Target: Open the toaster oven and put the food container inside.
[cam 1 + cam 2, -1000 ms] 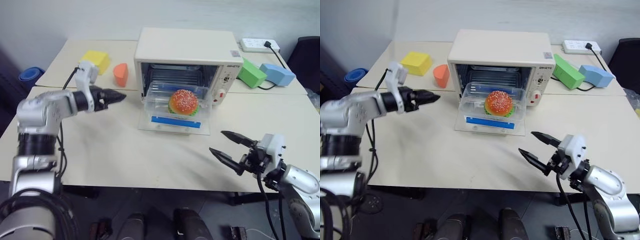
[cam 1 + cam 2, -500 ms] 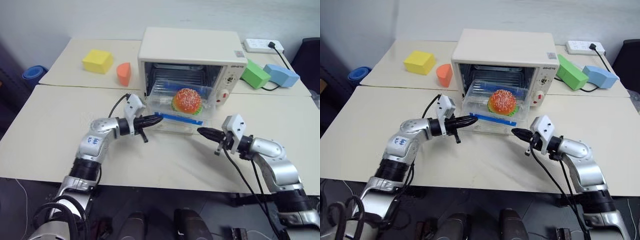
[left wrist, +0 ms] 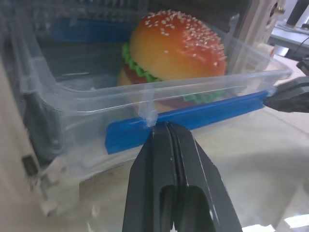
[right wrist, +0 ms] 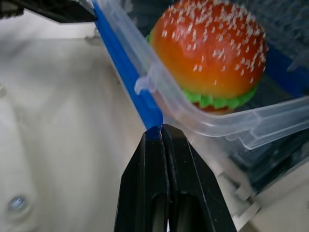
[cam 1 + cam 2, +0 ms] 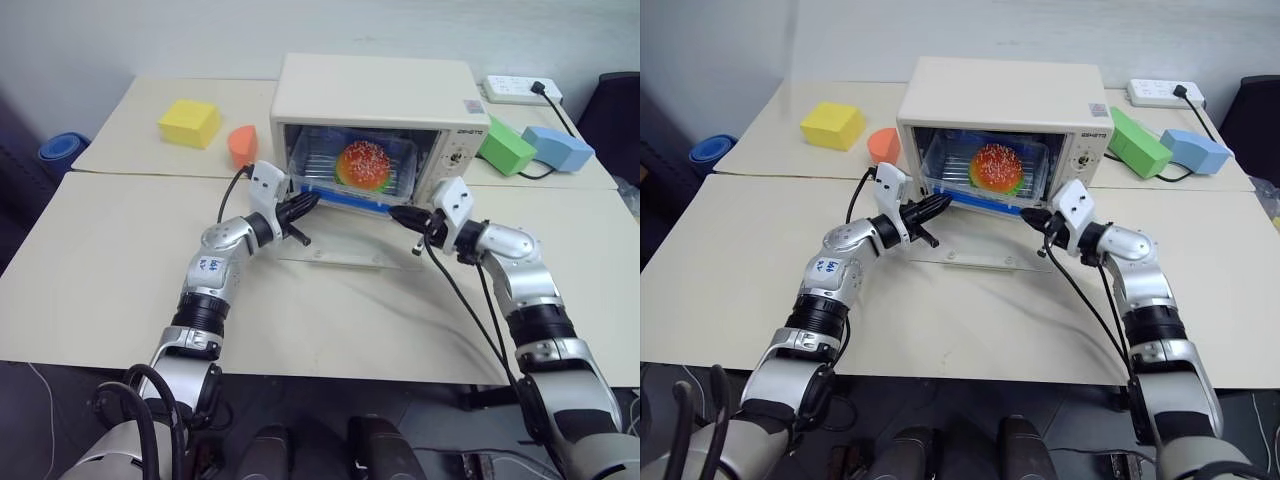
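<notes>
Oven (image 5: 375,95): cream box at 12 o'clock on the tabletop (image 5: 120,290), door (image 5: 340,240) folded down flat toward the robot, knobs on its right panel.
Container (image 5: 352,172): clear box with a blue clip (image 3: 188,121) along its near side, sitting in the oven's mouth on the rack, a sesame burger (image 5: 364,163) inside.
Left tool (image 5: 310,200): fingers closed together, holding nothing, tip against the container's near edge at its left end; in the left wrist view the closed tip touches the blue clip.
Right tool (image 5: 396,214): fingers closed together, empty, tip at the right end of the same edge; in the right wrist view it meets the blue clip.
Yellow block (image 5: 190,122): at 10 o'clock, well left of the oven.
Orange wedge (image 5: 240,146): between the yellow block and the oven.
Green block (image 5: 506,146): just right of the oven.
Blue block (image 5: 557,147): beside the green block, further right.
Power strip (image 5: 515,89): at 1 o'clock, behind the blocks.
</notes>
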Controlling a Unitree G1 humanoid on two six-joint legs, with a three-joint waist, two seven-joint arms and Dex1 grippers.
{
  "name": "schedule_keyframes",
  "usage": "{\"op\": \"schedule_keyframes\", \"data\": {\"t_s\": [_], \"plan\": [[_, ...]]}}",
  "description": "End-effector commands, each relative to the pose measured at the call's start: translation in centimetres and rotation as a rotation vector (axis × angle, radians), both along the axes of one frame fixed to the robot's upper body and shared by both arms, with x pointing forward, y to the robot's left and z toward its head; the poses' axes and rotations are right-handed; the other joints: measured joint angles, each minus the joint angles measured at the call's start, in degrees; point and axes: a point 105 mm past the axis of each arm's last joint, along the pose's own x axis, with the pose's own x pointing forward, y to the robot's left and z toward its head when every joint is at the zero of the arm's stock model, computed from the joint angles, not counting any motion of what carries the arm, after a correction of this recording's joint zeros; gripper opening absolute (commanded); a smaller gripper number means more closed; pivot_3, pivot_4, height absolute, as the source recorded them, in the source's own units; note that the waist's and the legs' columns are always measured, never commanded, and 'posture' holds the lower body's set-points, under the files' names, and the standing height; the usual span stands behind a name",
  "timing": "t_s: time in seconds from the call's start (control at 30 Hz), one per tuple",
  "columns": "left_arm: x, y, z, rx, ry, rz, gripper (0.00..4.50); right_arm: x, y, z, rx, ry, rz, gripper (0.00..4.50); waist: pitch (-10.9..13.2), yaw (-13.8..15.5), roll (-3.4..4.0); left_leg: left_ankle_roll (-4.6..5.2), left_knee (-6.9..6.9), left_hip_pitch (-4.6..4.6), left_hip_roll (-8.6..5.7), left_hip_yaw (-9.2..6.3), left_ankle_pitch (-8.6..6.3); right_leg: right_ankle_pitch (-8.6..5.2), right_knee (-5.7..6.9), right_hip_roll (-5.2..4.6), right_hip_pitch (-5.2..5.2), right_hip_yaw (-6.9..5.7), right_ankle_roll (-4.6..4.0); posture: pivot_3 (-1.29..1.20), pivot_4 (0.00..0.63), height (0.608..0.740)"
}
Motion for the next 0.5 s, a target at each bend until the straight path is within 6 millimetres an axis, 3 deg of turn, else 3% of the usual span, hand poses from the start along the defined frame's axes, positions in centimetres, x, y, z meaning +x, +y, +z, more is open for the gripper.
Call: {"op": "schedule_keyframes", "data": {"t_s": [0.03,0.27,0.4,0.5], "plan": [[0.7,0.0,1.2,-0.038,-0.040,0.032,0.00,1.1,0.6,1.8,0.052,-0.067,-0.031,0.05,0.00,-0.29,0.00,0.00,0.00,-0.01,0.00,0.05,0.00,0.00,0.01,0.00,-0.02,0.00,0.01,0.00,0.150,0.740],[1.9,0.2,0.9,-0.063,-0.031,0.087,0.00,1.7,1.3,1.9,0.097,-0.059,-0.040,0.05,0.00,-1.52,0.00,-0.04,-0.07,0.00,0.07,0.12,0.02,0.01,0.28,0.03,-0.10,0.01,0.02,0.00,0.150,0.740],[0.2,1.3,1.0,0.005,-0.050,-0.010,0.00,-0.5,0.8,2.3,0.098,-0.062,0.045,0.05,0.00,-1.51,0.00,-0.04,-0.10,-0.05,0.07,0.22,0.01,0.01,0.36,0.02,-0.23,0.02,0.02,0.00,0.150,0.740],[-2.4,3.7,2.3,0.003,-0.060,-0.108,0.18,-2.8,-0.5,3.2,0.097,-0.074,0.068,0.02,0.00,-1.45,0.01,-0.08,-0.11,-0.15,0.10,0.21,-0.01,0.01,0.38,0.02,-0.31,0.17,0.01,0.00,0.150,0.740]]}}
